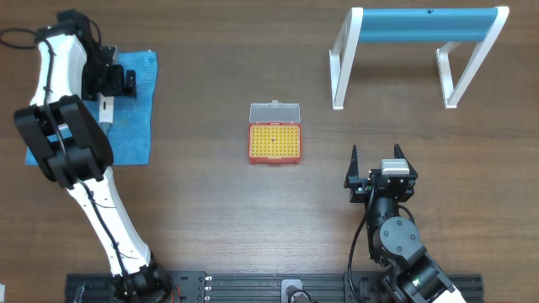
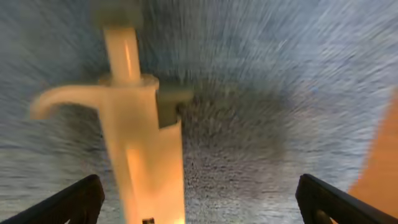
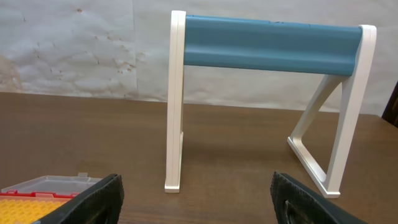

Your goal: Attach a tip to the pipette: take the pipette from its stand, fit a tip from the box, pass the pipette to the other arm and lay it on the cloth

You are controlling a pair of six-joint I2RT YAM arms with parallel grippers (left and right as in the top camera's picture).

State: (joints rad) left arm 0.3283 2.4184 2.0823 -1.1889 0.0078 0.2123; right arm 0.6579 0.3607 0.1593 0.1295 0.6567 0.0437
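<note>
The white pipette [image 2: 140,143] lies on the blue cloth [image 2: 267,93], with its finger hook and plunger stem showing. My left gripper [image 2: 199,208] hovers just above it, open, and the fingers [image 2: 68,202] stand wide on either side without touching it. From above, the left gripper [image 1: 114,82] is over the cloth [image 1: 135,126] at the table's far left, and a short piece of the pipette [image 1: 105,109] shows beside the arm. My right gripper [image 1: 379,167] is open and holds nothing, raised at the right, facing the blue-and-white stand [image 3: 267,43]. The tip cannot be seen.
The tip box [image 1: 274,143], lid open over an orange rack of yellow tips, sits mid-table, and its corner [image 3: 37,193] is near the right gripper. The stand [image 1: 421,50] occupies the back right. Bare wooden table lies between box, cloth and stand.
</note>
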